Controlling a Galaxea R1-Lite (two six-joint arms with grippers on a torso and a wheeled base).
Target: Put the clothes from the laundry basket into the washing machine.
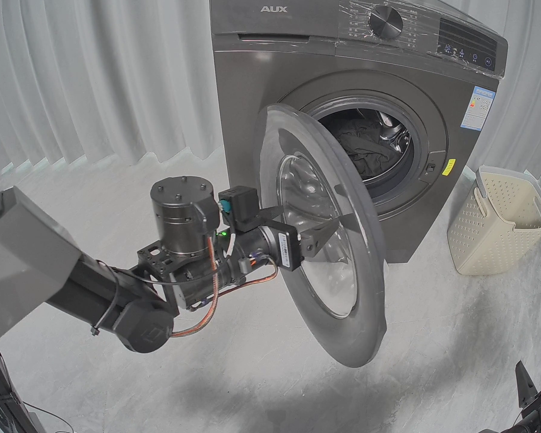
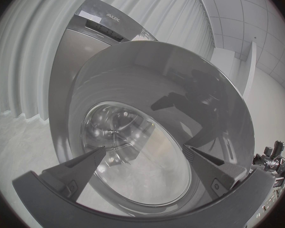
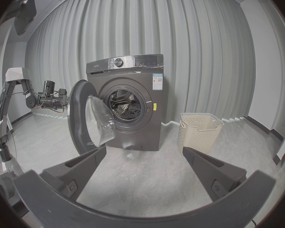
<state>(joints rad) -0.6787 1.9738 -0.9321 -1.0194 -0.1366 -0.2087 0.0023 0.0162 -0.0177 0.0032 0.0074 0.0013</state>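
The grey washing machine [image 1: 354, 91] stands with its round door [image 1: 324, 242] swung wide. Dark clothes [image 1: 366, 145] lie inside the drum. My left gripper [image 1: 309, 222] is open, its fingertips right at the door's outer face [image 2: 155, 79], with the glass window between them [image 2: 144, 150]. The cream laundry basket [image 1: 505, 224] stands on the floor to the right of the machine; what I see of its inside looks empty. My right gripper [image 3: 144, 151] is open and holds nothing, low and well back from the machine [image 3: 133, 105] and basket [image 3: 198, 129].
White curtains [image 1: 90, 79] hang behind the machine. Grey floor [image 1: 451, 344] lies open in front of the machine and basket. The open door juts out toward me between my two arms.
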